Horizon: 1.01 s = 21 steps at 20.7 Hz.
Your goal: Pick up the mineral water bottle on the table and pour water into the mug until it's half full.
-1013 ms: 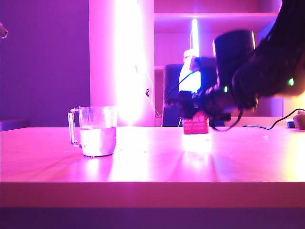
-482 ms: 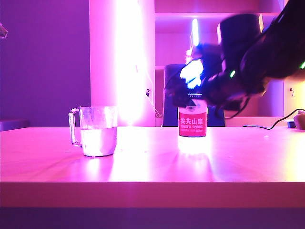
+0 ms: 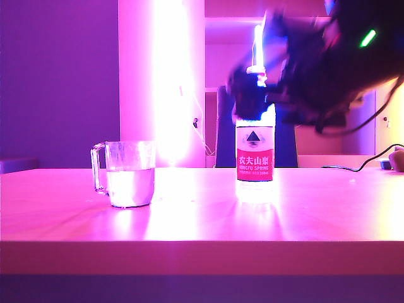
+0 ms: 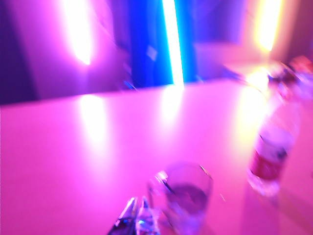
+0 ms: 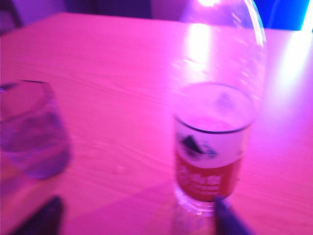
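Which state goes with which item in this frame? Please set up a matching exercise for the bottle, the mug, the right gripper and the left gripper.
Items:
1. mineral water bottle
2. mug
3. right gripper
4. left gripper

States:
A. jaws open, holding nothing, raised by the bottle's top
B. upright on the table, red label facing the exterior camera
C. fingertips close together, near the mug
D. on the table, handle toward the left of the exterior view, partly filled with water

Pairs: 1-B, 2-D, 3-A, 4-C
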### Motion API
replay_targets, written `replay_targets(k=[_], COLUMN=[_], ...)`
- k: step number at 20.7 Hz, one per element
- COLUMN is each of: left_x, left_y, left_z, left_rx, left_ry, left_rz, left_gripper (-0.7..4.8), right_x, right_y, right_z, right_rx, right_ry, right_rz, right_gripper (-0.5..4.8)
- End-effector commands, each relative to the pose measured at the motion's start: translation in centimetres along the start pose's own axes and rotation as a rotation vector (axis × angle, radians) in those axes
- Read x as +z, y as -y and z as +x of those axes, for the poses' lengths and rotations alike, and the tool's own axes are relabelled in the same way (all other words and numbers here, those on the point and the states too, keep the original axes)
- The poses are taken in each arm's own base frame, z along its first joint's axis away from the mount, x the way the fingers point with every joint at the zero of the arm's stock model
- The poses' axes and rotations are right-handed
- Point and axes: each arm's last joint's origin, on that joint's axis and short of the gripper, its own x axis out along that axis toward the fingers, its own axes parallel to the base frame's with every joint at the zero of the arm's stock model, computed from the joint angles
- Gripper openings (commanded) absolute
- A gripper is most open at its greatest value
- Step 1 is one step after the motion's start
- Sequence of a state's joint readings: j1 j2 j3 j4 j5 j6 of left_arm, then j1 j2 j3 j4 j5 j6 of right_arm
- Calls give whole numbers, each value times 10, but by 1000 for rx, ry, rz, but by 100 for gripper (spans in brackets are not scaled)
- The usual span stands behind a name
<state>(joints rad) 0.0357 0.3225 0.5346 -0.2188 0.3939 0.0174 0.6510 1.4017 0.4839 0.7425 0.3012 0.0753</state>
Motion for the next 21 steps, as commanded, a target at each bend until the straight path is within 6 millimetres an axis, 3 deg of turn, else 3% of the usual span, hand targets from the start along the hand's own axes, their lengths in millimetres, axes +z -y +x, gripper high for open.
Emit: replay_targets(k=[1, 3, 5, 7, 12, 14, 17, 21], left_x=[6, 7, 6, 3, -12, -27, -67, -106], left_y=[4, 8, 11, 14, 10, 6, -1, -6], left_z=[-20, -35, -47, -58, -49, -39, -19, -6], left_rx=[151, 226, 263, 319, 344, 343, 344, 345], left_ry=[98, 153, 186, 206, 167, 143, 61, -21], left_rz=[-5, 8, 13, 13, 4, -16, -63, -84], left_gripper=[-5, -5, -5, -5, -5, -5, -5, -5], right_x=[9, 21, 34, 44, 68, 74, 80, 84], right_y=[-13, -20, -23, -27, -29, -28, -27, -26], right_z=[-31, -49, -66, -83, -132, -148, -171, -181], right_rx=[-13, 15, 64, 118, 273, 337, 448, 573], right_ry=[85, 132, 173, 215, 324, 362, 410, 442], right_rz=[17, 34, 53, 73, 142, 171, 218, 221], right_gripper=[200, 77, 1, -6, -6, -6, -6, -6])
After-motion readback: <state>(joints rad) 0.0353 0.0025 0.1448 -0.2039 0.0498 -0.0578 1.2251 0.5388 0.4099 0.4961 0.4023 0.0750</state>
